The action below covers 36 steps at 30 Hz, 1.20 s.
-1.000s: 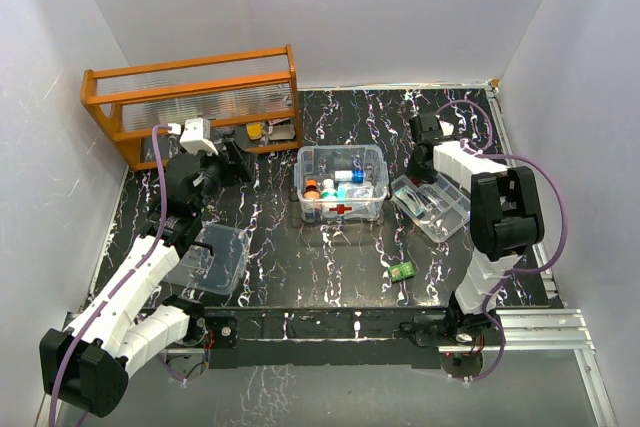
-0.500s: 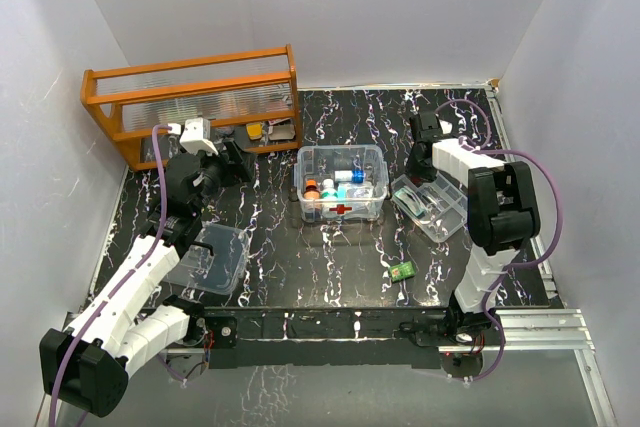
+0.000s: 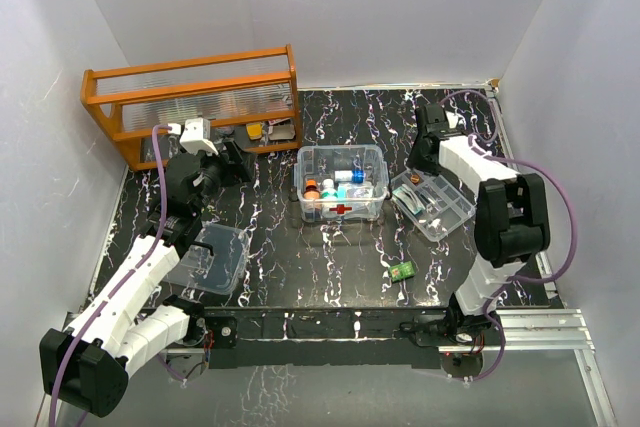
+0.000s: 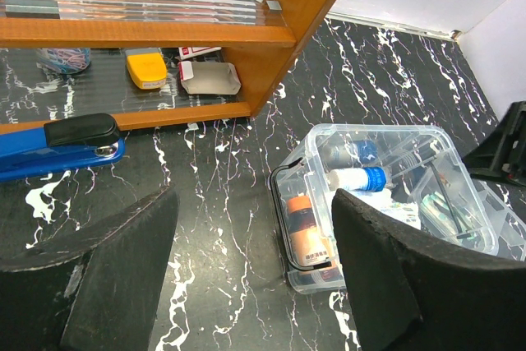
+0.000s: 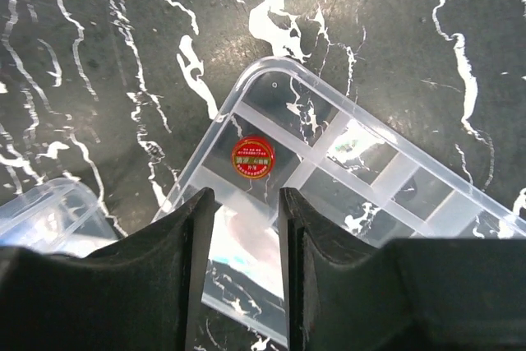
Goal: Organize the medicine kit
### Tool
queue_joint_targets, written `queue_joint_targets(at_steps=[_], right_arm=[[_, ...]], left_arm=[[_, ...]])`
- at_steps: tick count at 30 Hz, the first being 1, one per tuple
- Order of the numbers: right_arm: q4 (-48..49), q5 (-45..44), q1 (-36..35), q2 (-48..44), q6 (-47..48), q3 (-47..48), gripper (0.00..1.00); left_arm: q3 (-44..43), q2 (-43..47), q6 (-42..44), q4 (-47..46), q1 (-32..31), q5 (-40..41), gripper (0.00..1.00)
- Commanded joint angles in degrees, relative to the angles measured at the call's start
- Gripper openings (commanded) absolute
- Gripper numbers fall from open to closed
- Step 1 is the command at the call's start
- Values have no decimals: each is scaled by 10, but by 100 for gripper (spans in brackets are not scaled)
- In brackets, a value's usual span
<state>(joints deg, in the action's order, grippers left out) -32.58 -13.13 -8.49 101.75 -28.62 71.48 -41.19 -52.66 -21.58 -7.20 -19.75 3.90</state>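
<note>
Right of the medicine kit, the divided tray is just below the right tool, now a quarter open and closing; the left tool is held wide, empty.

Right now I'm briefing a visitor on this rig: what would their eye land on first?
The orange wooden rack at the back left stands out against the black marbled table. Next comes the open medicine kit at the centre, red cross on its front and bottles inside. To its right, the right gripper hangs over a clear divided tray with a round red tin.
</note>
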Motion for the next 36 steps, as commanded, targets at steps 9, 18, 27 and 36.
queue_joint_targets(at_steps=[9, 18, 27, 36], right_arm=[[-3, 74, 1, -114, 1, -68, 21], [13, 80, 2, -99, 9, -110, 18], [20, 86, -4, -65, 14, -123, 12], [-4, 79, -6, -94, 13, -103, 14]], left_arm=[[4, 9, 4, -8, -1, 0, 74], [4, 8, 2, -7, -2, -1, 74], [5, 8, 2, -7, -1, -1, 74], [4, 9, 2, -7, -1, -1, 74]])
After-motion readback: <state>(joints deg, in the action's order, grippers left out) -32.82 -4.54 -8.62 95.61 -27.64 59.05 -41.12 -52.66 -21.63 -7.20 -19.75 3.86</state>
